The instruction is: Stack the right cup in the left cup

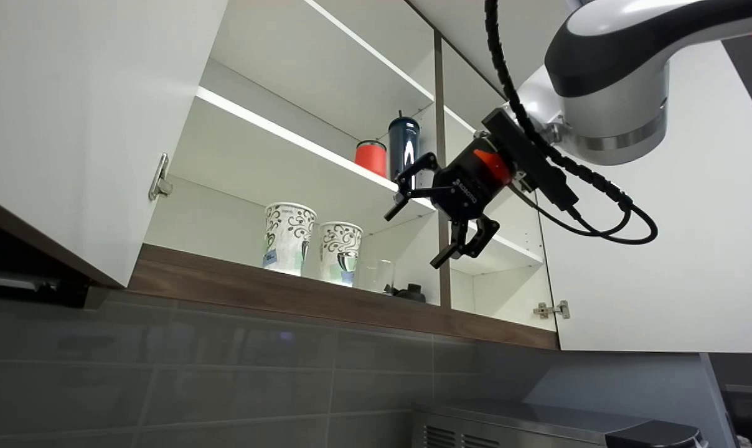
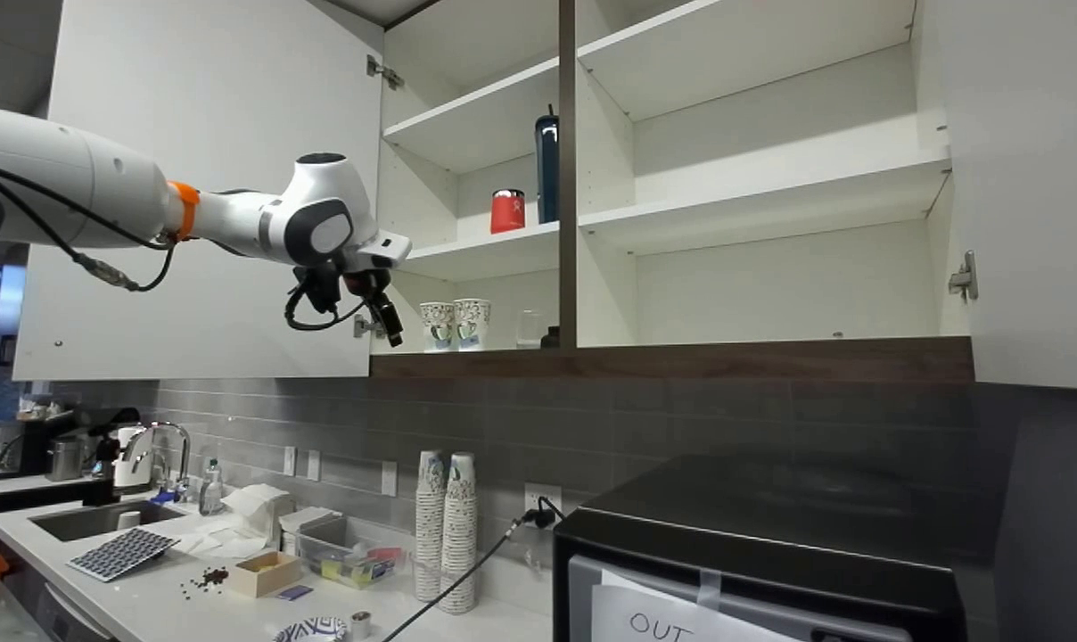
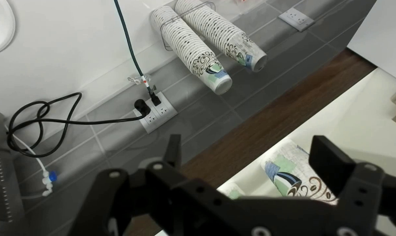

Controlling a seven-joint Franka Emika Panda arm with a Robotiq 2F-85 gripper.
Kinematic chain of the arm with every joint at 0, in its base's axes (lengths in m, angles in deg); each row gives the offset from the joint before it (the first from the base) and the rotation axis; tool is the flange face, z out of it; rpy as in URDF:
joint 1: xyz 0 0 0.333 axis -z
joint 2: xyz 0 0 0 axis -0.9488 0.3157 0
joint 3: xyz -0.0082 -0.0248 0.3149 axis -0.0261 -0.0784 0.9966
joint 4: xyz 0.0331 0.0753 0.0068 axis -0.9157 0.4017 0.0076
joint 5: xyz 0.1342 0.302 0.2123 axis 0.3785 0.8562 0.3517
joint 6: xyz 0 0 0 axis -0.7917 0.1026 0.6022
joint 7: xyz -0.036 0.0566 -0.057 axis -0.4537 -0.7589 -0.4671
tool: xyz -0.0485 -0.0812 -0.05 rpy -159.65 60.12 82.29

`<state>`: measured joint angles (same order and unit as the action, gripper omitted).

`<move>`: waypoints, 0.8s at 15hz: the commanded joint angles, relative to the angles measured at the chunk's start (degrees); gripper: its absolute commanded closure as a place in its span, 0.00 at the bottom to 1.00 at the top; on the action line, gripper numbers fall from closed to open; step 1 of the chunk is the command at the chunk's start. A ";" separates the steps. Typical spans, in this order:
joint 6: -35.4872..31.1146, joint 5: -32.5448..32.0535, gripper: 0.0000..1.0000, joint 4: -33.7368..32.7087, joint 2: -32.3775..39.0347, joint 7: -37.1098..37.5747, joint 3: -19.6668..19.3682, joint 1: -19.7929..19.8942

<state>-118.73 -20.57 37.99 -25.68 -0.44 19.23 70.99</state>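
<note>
The left cup (image 1: 289, 239), white and flared with a dark swirl pattern, stands upright on the cabinet's bottom shelf. The right cup (image 1: 340, 254), like-patterned, stands upright beside it. Both also show in an exterior view, the left cup (image 2: 437, 326) and the right cup (image 2: 472, 324). My gripper (image 1: 412, 242) is open and empty, in front of the cabinet, apart from both cups. In the wrist view, the left cup (image 3: 293, 173) shows between the fingers, partly behind one finger. Only a bit of the right cup (image 3: 232, 190) shows; the gripper (image 3: 247, 144) body hides the rest.
A clear glass (image 1: 377, 274) and a dark object (image 1: 410, 292) stand beside the right cup. A red cup (image 1: 371, 158) and a tall dark bottle (image 1: 404, 146) are on the shelf above. A wooden edge (image 1: 276, 289), a divider (image 2: 567, 178) and open doors (image 2: 217, 196) bound the cabinet.
</note>
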 commanded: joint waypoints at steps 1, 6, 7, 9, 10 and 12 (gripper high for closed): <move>0.18 -0.59 0.00 -0.94 0.98 1.18 -0.60 -0.83; -4.47 -5.23 0.00 -4.19 3.90 5.77 1.38 1.92; -5.87 -6.44 0.00 -4.92 4.55 7.05 1.72 2.37; -6.33 -8.51 0.00 -7.71 6.69 9.85 2.11 3.09; -6.13 -9.62 0.00 -8.93 7.71 11.33 2.28 3.46; -4.95 -10.99 0.00 -11.64 9.72 13.93 2.16 3.43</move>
<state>-124.60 -28.63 31.18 -19.86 8.59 20.55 73.59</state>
